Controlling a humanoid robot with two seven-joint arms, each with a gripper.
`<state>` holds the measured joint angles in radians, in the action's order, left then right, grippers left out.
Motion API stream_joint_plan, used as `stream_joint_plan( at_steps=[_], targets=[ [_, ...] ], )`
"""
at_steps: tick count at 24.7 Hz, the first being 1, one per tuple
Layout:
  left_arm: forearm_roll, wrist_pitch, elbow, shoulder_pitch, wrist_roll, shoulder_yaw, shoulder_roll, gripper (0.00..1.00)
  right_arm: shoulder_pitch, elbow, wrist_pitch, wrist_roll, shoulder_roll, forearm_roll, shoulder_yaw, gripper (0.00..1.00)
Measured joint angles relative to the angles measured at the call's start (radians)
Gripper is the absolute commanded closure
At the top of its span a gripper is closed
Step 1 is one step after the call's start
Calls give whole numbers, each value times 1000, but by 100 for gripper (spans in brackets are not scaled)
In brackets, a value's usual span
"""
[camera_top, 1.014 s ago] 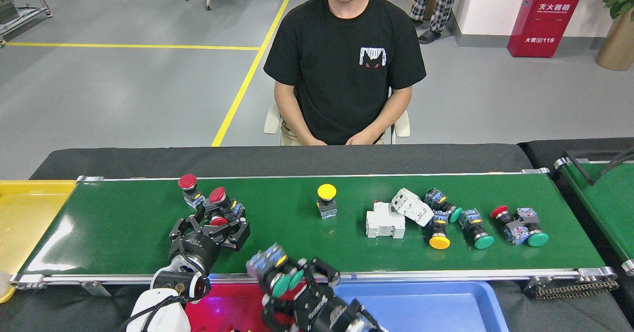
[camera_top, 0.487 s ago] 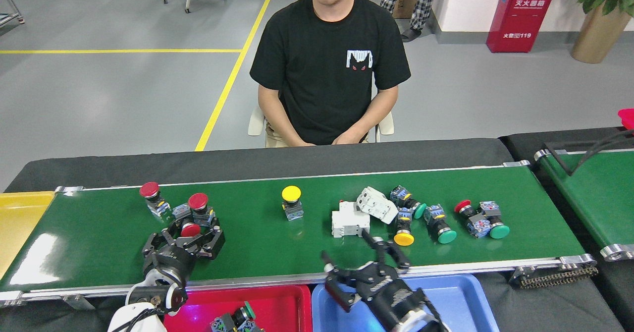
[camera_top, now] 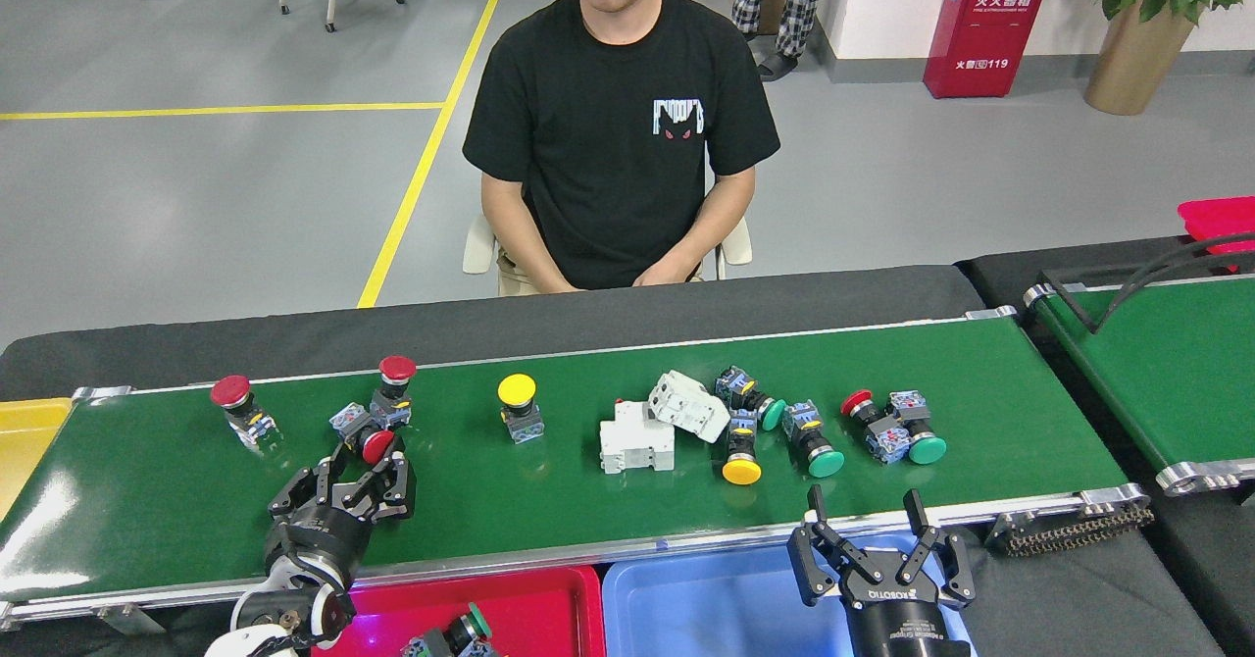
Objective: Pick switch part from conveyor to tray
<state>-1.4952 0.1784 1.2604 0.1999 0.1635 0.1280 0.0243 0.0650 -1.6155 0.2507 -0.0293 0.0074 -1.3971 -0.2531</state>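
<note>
My left claw (camera_top: pixel 358 471) sits narrow around a red switch (camera_top: pixel 376 444); a neighbour switch (camera_top: pixel 392 392) could snag. Right claw (camera_top: pixel 868 525) spread wide, empty, above blue tray (camera_top: pixel 686 608).

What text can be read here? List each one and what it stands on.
"灭火器箱" on the red box, upper line.
"119" on the same box, lower line; the characters before it are too small to read.
The white graphic on the black shirt shows no readable words.
Lettering on the right tool, on its base, reads "ROBOTIQ", upside down.
Labels on the switches are too small to read.
</note>
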Motion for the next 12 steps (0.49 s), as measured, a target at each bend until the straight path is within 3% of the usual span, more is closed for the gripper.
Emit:
stream_joint_plan(
  at_steps=[3,5,7,8,9,10,11,12],
  targets=[
    [0,79,126,-71,-2,-2,0,90,-47,51,3,28,6,-16,-10,1],
    [0,182,250,-169,-3,-2,0,89,-78,93,3,38,9,-17,-38,1],
    [1,329,386,-301,-4,-2,0,82,-100,127,3,42,17,-17,-64,1],
    [1,406,442,-366,-4,-1,0,71,-108,140,3,44,26,-18,-70,1],
    [3,482,484,-431,-4,-1,-1,46,-117,154,4,45,37,-19,-72,2],
    [4,524,497,-472,-2,1,-6,15,-126,165,4,46,44,-20,-73,4],
    [4,552,500,-492,1,2,-10,0,-139,182,7,48,50,-21,-73,7],
    [4,569,501,-499,3,3,-11,0,-155,201,15,50,53,-21,-73,18]
  ],
)
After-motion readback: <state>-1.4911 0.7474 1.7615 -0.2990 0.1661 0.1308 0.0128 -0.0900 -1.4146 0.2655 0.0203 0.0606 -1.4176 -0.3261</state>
